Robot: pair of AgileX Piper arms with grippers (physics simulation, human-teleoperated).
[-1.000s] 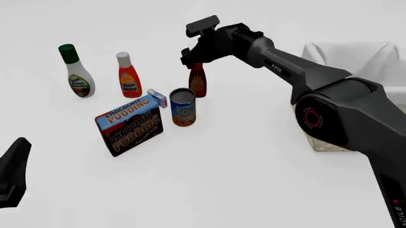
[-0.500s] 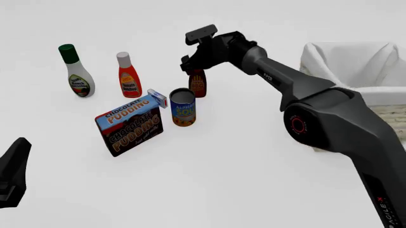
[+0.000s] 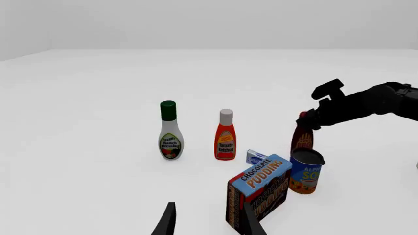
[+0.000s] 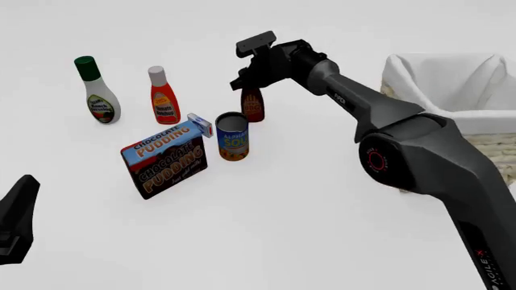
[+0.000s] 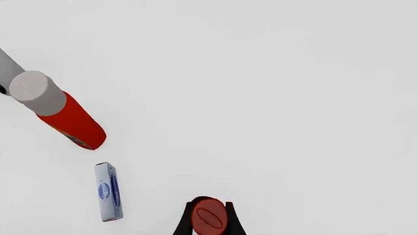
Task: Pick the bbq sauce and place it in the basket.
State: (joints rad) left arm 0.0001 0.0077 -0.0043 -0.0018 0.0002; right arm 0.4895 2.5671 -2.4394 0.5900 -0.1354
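Observation:
The bbq sauce (image 4: 252, 107), a dark reddish-brown bottle with an orange label, stands on the table behind the soup can. My right gripper (image 4: 249, 86) reaches down over its top. In the right wrist view the fingers (image 5: 185, 223) press on both sides of the red cap (image 5: 207, 219). The bottle also shows in the left wrist view (image 3: 302, 139). The wicker basket (image 4: 484, 124) with white lining stands at the right edge, behind the right arm. My left gripper (image 4: 16, 223) hangs low at the near left, open and empty, with its fingers (image 3: 167, 221) apart.
A ranch bottle with green cap (image 4: 100, 96) and an orange-red ketchup bottle with white cap (image 4: 164, 99) stand at the back left. A chocolate pudding box (image 4: 165, 158), a small blue-white carton (image 4: 200, 124) and a soup can (image 4: 232, 137) sit just in front of the bbq sauce.
My right gripper has come down from just above the bbq sauce onto its cap, and the arm has shifted, uncovering more of the basket. The bottle and the left arm have stayed put.

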